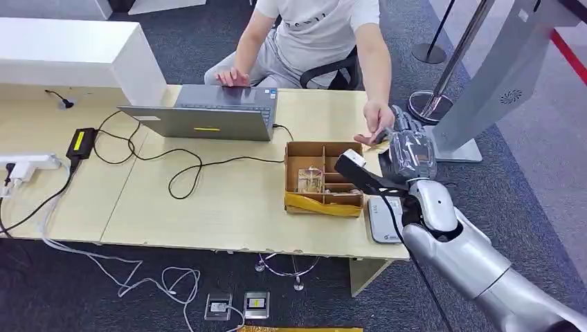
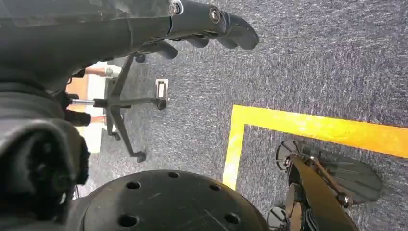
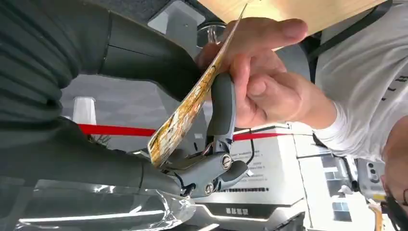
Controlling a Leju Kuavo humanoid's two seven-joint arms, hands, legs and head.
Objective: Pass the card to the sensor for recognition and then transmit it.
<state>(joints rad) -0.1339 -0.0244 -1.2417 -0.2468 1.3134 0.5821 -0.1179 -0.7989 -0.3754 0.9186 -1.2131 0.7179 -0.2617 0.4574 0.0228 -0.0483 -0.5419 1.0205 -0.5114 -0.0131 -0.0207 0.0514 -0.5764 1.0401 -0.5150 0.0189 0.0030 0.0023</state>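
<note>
A yellow patterned card (image 3: 192, 106) stands edge-on between the thumb and a dark finger (image 3: 222, 110) of my right hand (image 1: 410, 151), which pinches it. A seated person's hand (image 3: 269, 77) grips the same card from the other side; in the head view that hand (image 1: 377, 124) meets mine above the table's far right corner. The grey-white card sensor (image 1: 385, 220) lies flat on the table near its front right edge, below my forearm. My left hand (image 2: 144, 24) hangs over the carpet, fingers apart, holding nothing.
A cardboard box (image 1: 323, 178) with dividers sits left of the sensor. A laptop (image 1: 208, 114), looping black cables and a power strip (image 1: 28, 164) occupy the table's left and middle. A grey kiosk stand (image 1: 495, 76) and stanchion base (image 1: 429, 104) stand to the right.
</note>
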